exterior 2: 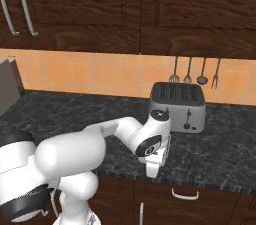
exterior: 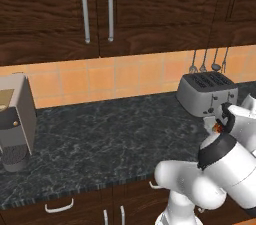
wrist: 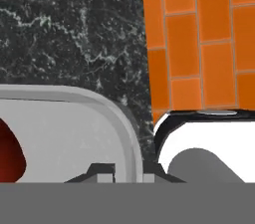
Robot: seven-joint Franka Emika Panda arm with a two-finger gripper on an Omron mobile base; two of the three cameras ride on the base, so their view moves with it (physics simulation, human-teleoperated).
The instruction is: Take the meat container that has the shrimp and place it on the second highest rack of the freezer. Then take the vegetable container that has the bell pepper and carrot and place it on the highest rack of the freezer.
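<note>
Vegetable container (wrist: 74,133): directly under the hand, lying on the dark marble counter (wrist: 74,29), pinched at the near corner of its raised rim. Gripper (wrist: 124,172) pressed almost together, one fingertip inside the wall and one outside, so that the thin lip is clamped rather than the wide body (too broad for these jaws, by the look of it). Holds a dark red lump (wrist: 10,156) at the far left of the hand's view, probably the bell pepper, hence the reading as the vegetable container. Cannot tell whether a carrot lies further in. Beyond the fingertips, bare counter running up to its edge, with the orange tile floor below. Toaster (exterior: 207,94) just behind the hand, close enough to call for a straight lift before any swing toward the freezer.
</note>
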